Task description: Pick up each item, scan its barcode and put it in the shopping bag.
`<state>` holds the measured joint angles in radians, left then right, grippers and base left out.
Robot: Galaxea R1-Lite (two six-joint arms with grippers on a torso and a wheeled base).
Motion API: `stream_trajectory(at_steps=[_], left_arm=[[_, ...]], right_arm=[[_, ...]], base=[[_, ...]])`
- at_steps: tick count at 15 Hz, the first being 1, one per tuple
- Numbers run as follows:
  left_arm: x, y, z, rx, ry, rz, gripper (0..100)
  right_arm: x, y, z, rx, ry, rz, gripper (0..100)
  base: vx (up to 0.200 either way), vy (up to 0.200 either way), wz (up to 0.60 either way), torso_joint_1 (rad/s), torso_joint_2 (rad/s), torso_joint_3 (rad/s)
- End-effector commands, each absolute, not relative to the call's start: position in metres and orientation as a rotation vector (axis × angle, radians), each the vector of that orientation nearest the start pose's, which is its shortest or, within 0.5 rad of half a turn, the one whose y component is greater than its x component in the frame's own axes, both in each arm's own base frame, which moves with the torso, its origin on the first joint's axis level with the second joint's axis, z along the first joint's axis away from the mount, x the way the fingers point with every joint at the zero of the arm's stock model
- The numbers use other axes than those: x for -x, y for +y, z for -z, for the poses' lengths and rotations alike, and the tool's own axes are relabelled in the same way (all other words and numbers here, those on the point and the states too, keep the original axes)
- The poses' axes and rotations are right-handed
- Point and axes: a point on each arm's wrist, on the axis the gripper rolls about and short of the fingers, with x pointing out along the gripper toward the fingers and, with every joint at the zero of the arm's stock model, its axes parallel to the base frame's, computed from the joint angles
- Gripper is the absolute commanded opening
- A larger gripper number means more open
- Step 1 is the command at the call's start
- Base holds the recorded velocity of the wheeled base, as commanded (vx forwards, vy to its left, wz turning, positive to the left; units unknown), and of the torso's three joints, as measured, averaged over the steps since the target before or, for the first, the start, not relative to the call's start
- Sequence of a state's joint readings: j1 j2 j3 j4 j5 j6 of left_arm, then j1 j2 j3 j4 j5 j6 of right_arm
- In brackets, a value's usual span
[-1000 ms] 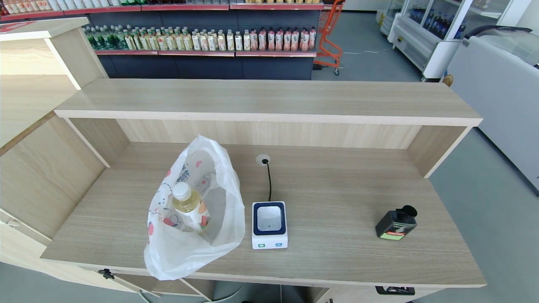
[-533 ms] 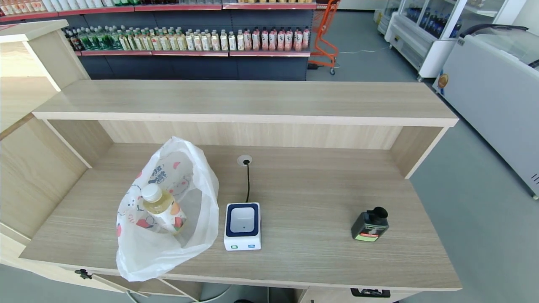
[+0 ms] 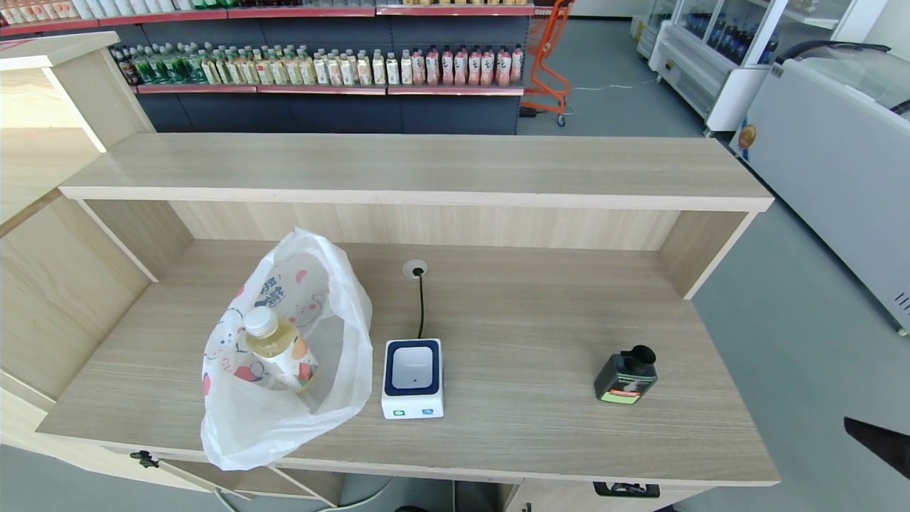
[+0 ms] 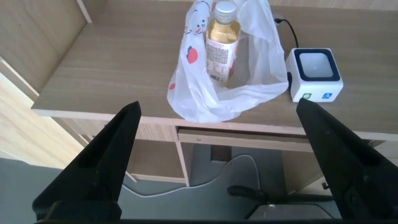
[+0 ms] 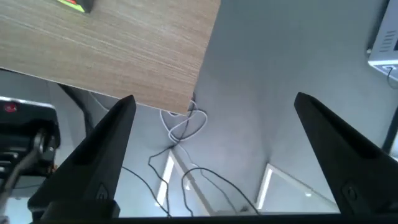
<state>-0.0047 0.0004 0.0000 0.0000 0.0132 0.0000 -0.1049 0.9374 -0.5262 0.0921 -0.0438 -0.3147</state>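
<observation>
Now: my left tool (image 4: 217,107) and right tool (image 5: 214,98) both released, off the table (image 3: 533,320). Tea bottle (image 3: 281,350) sits inside the shopping bag (image 3: 242,427) beside the scanner (image 3: 414,377); dark bottle (image 3: 625,375) stands well right.

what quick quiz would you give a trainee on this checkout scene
1. True or false: the drink bottle is inside the shopping bag.
2. What sits on the counter between the shopping bag and the dark bottle? A) scanner B) basket C) cup
3. Fill in: the left gripper and right gripper are both ___.
Key: 1 true; 2 A; 3 open.
</observation>
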Motion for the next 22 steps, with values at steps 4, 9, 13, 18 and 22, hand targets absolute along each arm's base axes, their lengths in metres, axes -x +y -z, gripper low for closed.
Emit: stream_trajectory(at_steps=[4, 9, 13, 18, 22], left_arm=[[0.023, 0.0, -0.075, 0.0, 0.0, -0.009, 100], [0.023, 0.0, -0.075, 0.0, 0.0, -0.009, 100], [0.023, 0.0, -0.075, 0.0, 0.0, -0.009, 100], [0.023, 0.0, -0.075, 0.0, 0.0, -0.009, 100], [0.023, 0.0, -0.075, 0.0, 0.0, -0.009, 100]], right_arm=[[-0.226, -0.047, -0.139, 0.646, 0.839, -0.251, 100], [-0.247, -0.018, -0.119, 0.666, 0.827, -0.526, 100], [-0.278, 0.007, -0.111, 0.671, 0.761, -0.666, 100], [-0.295, 0.022, -0.095, 0.673, 0.733, -0.737, 100], [-0.31, 0.026, -0.088, 0.674, 0.701, -0.756, 100]], base=[[0.0, 0.0, 0.0, 0.0, 0.0, 0.0], [0.0, 0.0, 0.0, 0.0, 0.0, 0.0], [0.0, 0.0, 0.0, 0.0, 0.0, 0.0], [0.0, 0.0, 0.0, 0.0, 0.0, 0.0], [0.0, 0.0, 0.0, 0.0, 0.0, 0.0]])
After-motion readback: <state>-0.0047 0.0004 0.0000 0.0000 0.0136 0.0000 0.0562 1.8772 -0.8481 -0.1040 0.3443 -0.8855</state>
